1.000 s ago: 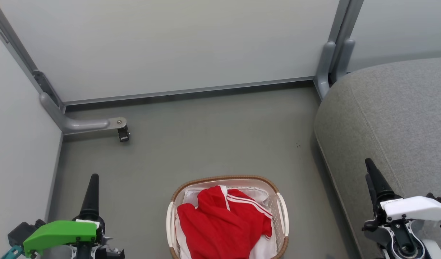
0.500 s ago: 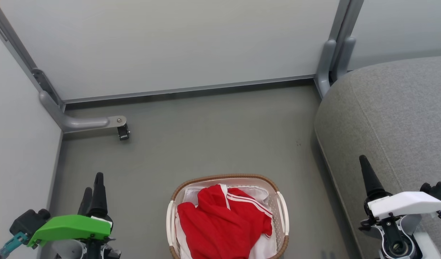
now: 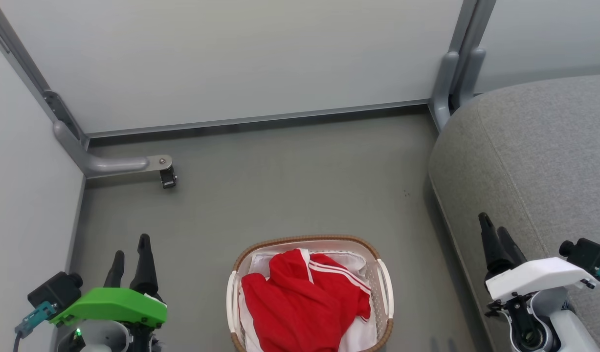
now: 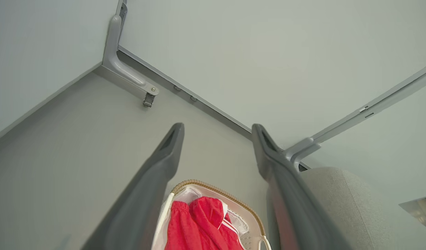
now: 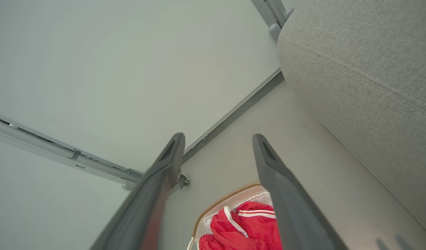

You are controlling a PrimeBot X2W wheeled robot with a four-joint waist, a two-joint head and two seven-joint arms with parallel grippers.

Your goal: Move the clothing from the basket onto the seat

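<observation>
Bright-red clothing [image 3: 300, 303] with thin white stripes lies heaped in the white perforated basket [image 3: 384, 293], which has a brown woven rim and stands on the floor at the bottom middle of the head view. The light grey seat [image 3: 534, 161] rises to the basket's right. My left gripper [image 3: 131, 244] hangs open to the left of the basket, holding nothing. My right gripper [image 3: 493, 225] is open too, over the seat's near edge. Between the left wrist view's fingers lie the clothing [image 4: 199, 225] and basket [image 4: 213, 186]; the right wrist view has the clothing [image 5: 240, 229] and seat [image 5: 365, 69].
Pale grey partition walls [image 3: 231, 58] close the space at the back and left. A grey metal foot with a small caster [image 3: 167, 180] sticks out onto the floor at the left. A grey post [image 3: 449, 73] stands beside the seat. Grey floor [image 3: 290, 186] lies beyond the basket.
Both grippers have turned at the wrist, so each now shows two spread fingers instead of one. The left has shifted slightly right, the right slightly left. The clothing and basket stay put.
</observation>
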